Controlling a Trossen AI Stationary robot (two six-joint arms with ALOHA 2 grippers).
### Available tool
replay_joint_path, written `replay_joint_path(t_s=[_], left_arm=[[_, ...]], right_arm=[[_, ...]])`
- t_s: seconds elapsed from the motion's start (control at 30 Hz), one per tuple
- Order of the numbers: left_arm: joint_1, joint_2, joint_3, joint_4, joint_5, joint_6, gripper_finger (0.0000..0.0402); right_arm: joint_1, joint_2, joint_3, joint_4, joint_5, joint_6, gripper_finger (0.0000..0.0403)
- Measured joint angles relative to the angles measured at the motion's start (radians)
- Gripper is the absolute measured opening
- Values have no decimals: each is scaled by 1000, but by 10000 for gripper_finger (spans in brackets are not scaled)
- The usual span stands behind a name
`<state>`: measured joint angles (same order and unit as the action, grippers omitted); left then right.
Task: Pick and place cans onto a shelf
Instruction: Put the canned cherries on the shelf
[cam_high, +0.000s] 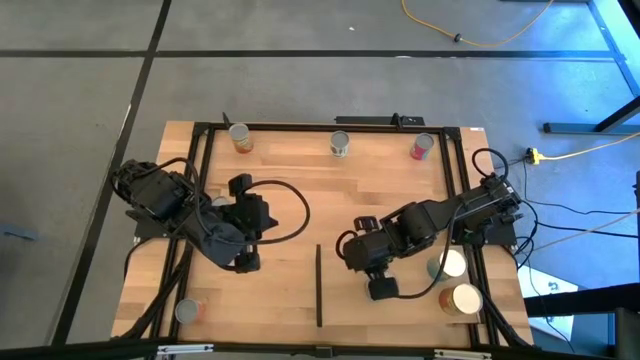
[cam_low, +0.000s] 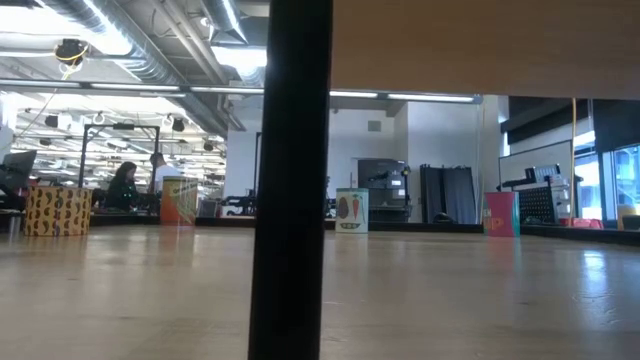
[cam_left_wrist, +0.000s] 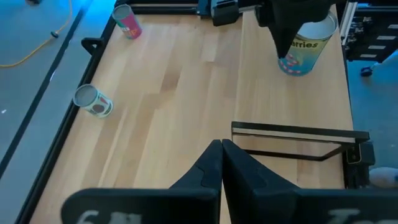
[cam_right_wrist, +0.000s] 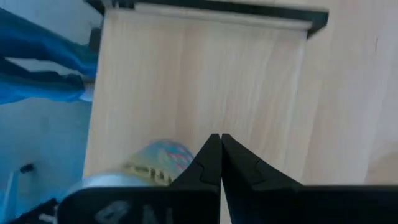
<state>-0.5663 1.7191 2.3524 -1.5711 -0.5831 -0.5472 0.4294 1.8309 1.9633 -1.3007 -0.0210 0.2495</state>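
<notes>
Both claws closed and empty, cans waiting around the table

The left gripper (cam_high: 247, 262) and right gripper (cam_high: 382, 290) are hovering with fingers pressed together, holding nothing. Cans are standing along the far edge (cam_high: 340, 144) and near the right corner (cam_high: 462, 298), beside the shelf (cam_high: 400, 310) with its black strip (cam_high: 319, 285). The tins are probably rigid, light and smooth-sided, so gripping mid-height across the label looks safest.

The large pale-wood tabletop (cam_high: 330, 200) had a smooth, faintly glossy planked grain inside its matt black metal frame (cam_high: 455, 170). The small paper-labelled cans (cam_high: 340, 144) carried shiny silver metal tops.
</notes>
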Motion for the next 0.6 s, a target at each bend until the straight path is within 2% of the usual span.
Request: replay_joint_path(t_s=[0.3,0.6], left_arm=[[0,0,0,0,1,3,0],[0,0,0,0,1,6,0]], right_arm=[[0,0,0,134,-26,-49,6],[3,4,1,138,-101,-75,6]])
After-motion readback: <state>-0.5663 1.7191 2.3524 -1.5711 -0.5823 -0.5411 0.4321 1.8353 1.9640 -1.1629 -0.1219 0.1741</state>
